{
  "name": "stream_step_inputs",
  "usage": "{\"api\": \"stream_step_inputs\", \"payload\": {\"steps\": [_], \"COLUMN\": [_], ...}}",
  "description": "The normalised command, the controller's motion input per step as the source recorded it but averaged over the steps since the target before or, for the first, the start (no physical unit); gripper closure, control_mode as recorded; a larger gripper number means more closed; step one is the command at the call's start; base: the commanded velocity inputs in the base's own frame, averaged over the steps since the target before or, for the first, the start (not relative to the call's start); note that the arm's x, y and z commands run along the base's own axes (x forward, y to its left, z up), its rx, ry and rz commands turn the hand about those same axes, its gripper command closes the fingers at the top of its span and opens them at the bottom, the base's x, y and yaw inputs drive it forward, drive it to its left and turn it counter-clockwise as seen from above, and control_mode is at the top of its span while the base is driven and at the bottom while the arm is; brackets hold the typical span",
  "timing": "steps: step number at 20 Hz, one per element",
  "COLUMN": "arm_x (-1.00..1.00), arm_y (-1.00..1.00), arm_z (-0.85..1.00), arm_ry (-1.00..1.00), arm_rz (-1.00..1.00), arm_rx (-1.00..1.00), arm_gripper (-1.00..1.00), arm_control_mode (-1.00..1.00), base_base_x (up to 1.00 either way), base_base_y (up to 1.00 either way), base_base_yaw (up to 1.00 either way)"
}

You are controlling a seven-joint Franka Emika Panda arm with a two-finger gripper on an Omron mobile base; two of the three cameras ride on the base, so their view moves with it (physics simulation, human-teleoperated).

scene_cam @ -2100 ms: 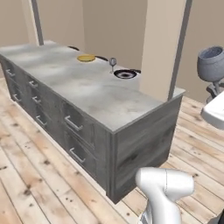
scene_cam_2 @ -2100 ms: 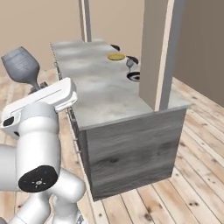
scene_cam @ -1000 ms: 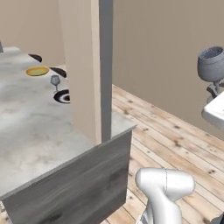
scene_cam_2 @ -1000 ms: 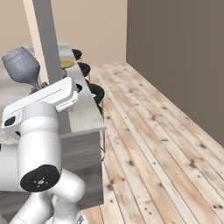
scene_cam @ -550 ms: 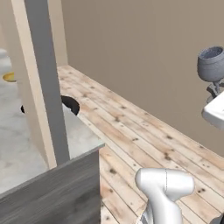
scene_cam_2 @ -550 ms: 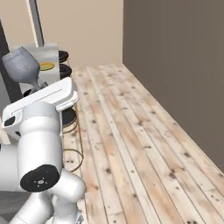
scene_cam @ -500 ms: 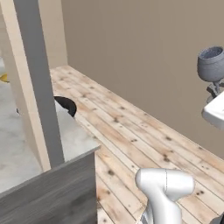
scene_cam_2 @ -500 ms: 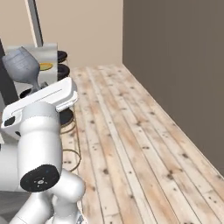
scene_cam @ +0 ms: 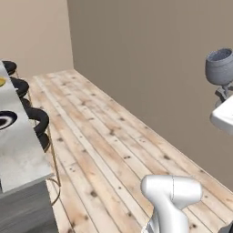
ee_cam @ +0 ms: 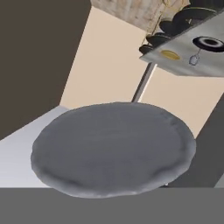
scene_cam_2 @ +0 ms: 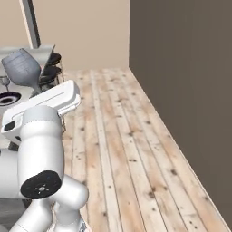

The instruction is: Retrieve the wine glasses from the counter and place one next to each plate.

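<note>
Above the arm, the opaque bluish-grey stemmed wine glass (scene_cam: 220,66) rides upright in the nearly shut claw, carried over the wooden plank floor (scene_cam: 113,145) and well apart from the grey marbled surface (scene_cam: 18,157). Risk: a sharp swing or base turn could slip the thin stem from the grip. The second small stemmed glass (ee_cam: 193,59) stands beside the dark navy white-ringed plate (ee_cam: 209,42); a low approach could knock it over.

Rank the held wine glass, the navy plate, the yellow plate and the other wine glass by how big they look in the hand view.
1. held wine glass, huge only through nearness
2. navy plate
3. yellow plate
4. other wine glass
</note>
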Motion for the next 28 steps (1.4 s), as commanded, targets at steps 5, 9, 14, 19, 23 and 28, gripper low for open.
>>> {"api": "stream_step_inputs", "payload": {"steps": [5, 9, 14, 19, 23, 28], "arm_x": [0.0, 0.0, 0.0, 0.0, 0.0, 0.0], "arm_y": [0.0, 0.0, 0.0, 0.0, 0.0, 0.0], "arm_z": [0.0, 0.0, 0.0, 0.0, 0.0, 0.0], "arm_ry": [0.0, 0.0, 0.0, 0.0, 0.0, 0.0], "arm_rz": [0.0, 0.0, 0.0, 0.0, 0.0, 0.0], "arm_rx": [0.0, 0.0, 0.0, 0.0, 0.0, 0.0], "arm_gripper": [1.0, 1.0, 1.0, 1.0, 1.0, 1.0], "arm_control_mode": [1.0, 1.0, 1.0, 1.0, 1.0, 1.0], "base_base_x": [0.98, 1.0, 1.0, 1.0, 1.0, 1.0], "base_base_y": [-1.0, -0.89, -0.44, -0.29, -0.33, -0.28], "base_base_yaw": [0.19, 0.27, 0.33, 0.33, 0.56, 0.63]}}
